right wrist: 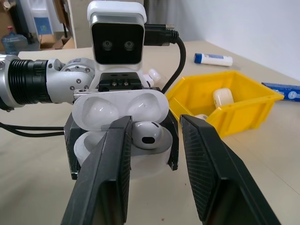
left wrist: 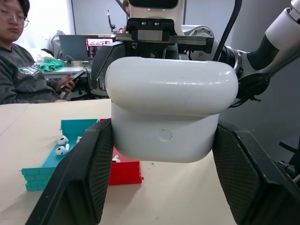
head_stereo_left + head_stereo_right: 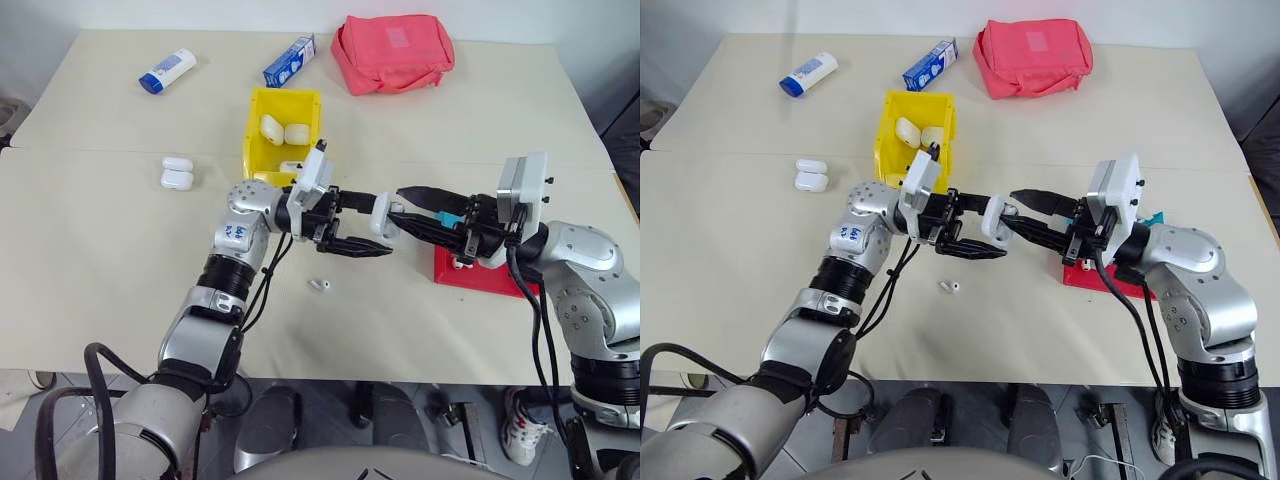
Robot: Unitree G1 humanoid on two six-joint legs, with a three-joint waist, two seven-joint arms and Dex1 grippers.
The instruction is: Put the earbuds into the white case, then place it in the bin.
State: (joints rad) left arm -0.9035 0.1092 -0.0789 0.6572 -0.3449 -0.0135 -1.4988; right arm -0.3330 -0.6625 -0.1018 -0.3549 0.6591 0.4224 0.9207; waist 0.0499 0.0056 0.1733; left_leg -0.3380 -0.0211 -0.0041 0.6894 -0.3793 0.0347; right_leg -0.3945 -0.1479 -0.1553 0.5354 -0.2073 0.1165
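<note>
Right wrist view puts us face to face with the white case (image 1: 123,136): its lid stands open and our left gripper (image 3: 352,232) is clamped on its body, one finger (image 2: 79,178) on each side. Our right gripper (image 1: 154,154) meets it head-on, its fingers parted with a clear gap between them, and an earbud (image 1: 145,132) sits in the case's mouth just past those fingertips; we cannot tell whether the fingers are touching it. Both grippers are raised above the table (image 3: 120,260), tips nearly together. Below the left gripper, a second earbud (image 3: 320,286) lies loose on the table. Beyond the left gripper stands the yellow bin (image 3: 256,140) with several white cases inside. Under and behind our right gripper sits the red and teal tray (image 2: 93,164), with more earbuds on its teal part. One more white case lies well off to the left gripper's outer side.
</note>
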